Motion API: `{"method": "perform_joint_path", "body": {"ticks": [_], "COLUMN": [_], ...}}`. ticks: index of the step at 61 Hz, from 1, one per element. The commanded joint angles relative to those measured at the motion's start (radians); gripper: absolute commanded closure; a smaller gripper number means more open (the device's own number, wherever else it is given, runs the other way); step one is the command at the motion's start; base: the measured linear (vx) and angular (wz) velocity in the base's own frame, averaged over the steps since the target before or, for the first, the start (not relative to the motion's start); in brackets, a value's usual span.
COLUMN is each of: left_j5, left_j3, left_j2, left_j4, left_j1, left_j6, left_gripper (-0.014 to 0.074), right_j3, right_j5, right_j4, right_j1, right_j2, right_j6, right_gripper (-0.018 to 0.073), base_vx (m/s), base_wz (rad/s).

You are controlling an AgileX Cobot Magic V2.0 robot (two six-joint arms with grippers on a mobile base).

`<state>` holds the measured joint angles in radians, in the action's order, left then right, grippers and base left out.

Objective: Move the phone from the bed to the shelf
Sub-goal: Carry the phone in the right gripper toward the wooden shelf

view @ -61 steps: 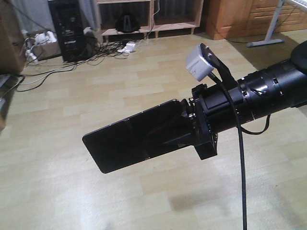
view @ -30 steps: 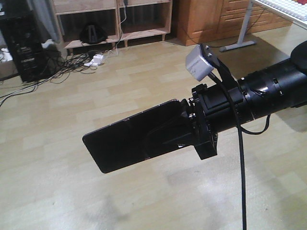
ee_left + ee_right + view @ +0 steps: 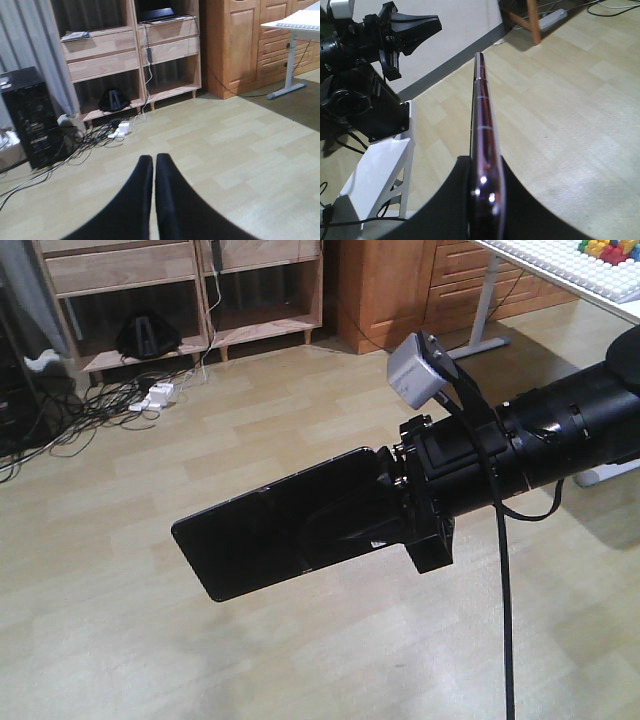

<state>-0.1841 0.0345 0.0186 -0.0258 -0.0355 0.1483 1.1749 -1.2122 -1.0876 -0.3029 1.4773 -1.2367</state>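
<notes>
Right jaws are pinching the phone [image 3: 265, 530] by one short end, so its long axis pokes straight out past the tips. Left jaws are pressed together, holding nothing. The shelf [image 3: 120, 270] is well off across the floor [image 3: 130, 640], so this looks like the right arm's job.

phone [image 3: 481, 115]: upper end hidden between fingers [image 3: 451, 202] | shelf [image 3: 105, 50]: top cut off

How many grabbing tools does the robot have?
2. The left tool is shut with nothing in it and points toward the shelf. The right tool is clamped on the phone, which it holds above the floor.
</notes>
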Motion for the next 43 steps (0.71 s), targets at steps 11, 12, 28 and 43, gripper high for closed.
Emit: {"method": "perform_joint_path", "body": {"ticks": [11,12,28,43], "left_j5": [0.072,0.072,0.072,0.072], "left_j3": [-0.023,-0.023,-0.023,-0.023], "left_j2": [0.006,0.006,0.006,0.006], "left_j4": [-0.009,-0.009,-0.009,-0.009], "left_j1": [-0.004,-0.004,-0.004,-0.004], "left_j6": [-0.006,-0.006,-0.006,-0.006], "left_gripper": [0.0595,0.0595,0.0595,0.0595], "right_j3": [0.026,0.026,0.026,0.026], "right_j5": [-0.074,-0.074,-0.074,-0.074], "right_j4": [-0.088,-0.088,-0.088,-0.088], "right_j1": [0.004,0.004,0.004,0.004], "right_j2": [-0.038,-0.038,-0.038,-0.038], "right_j6": [-0.005,-0.005,-0.005,-0.005], "right_gripper": [0.0561,0.0561,0.0561,0.0561], "base_vx": [0.49,0.49,0.49,0.5], "base_wz": [-0.12,-0.11,-0.12,-0.13]}}
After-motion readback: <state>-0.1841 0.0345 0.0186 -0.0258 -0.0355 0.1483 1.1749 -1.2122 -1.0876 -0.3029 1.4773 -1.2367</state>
